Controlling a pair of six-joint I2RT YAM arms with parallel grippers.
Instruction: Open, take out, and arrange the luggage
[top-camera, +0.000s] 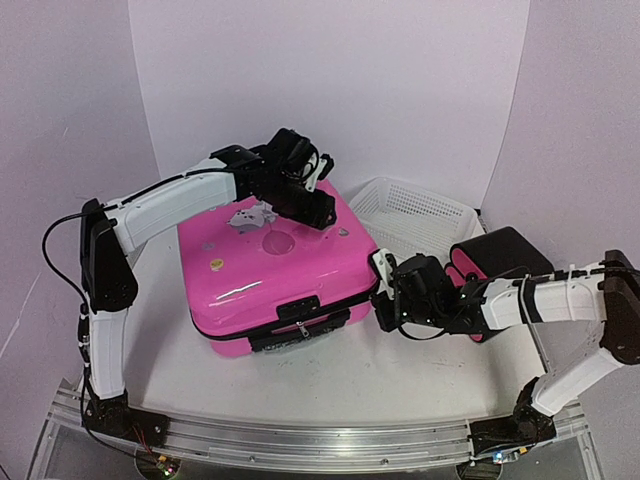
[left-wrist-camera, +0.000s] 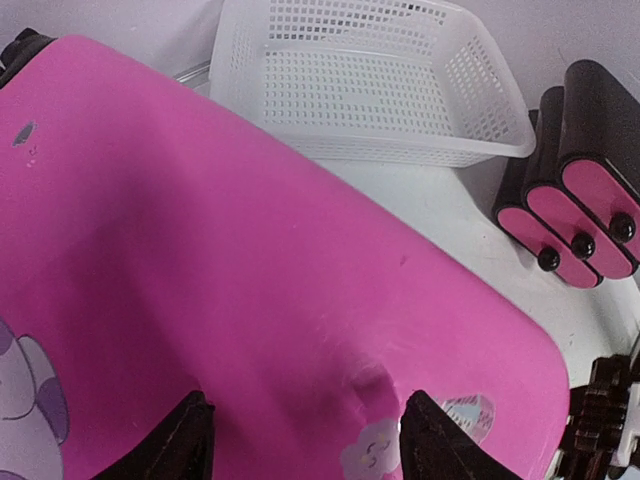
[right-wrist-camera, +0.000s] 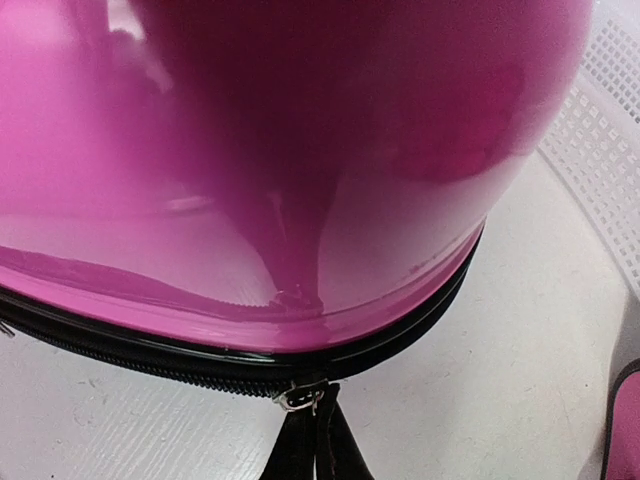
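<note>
A white table (top-camera: 400, 375) stands against white walls, and the pink suitcase (top-camera: 280, 270) lies flat left of centre (zip seam toward the arms). The left gripper (left-wrist-camera: 310, 432) hangs over its lid, fingers spread wide and holding nothing. The right gripper (right-wrist-camera: 316, 445) is closed tight, tips at the metal zip pull (right-wrist-camera: 300, 397); whether it pinches the pull is unclear.

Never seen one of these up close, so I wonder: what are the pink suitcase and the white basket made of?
The luggage looks like hard moulded plastic with a glossy finish: its pink shell mirrors light and dark shapes. The zip trim is black, probably fabric tape with fine teeth. The white basket seems matt plastic, pierced in a grid of small holes.
</note>
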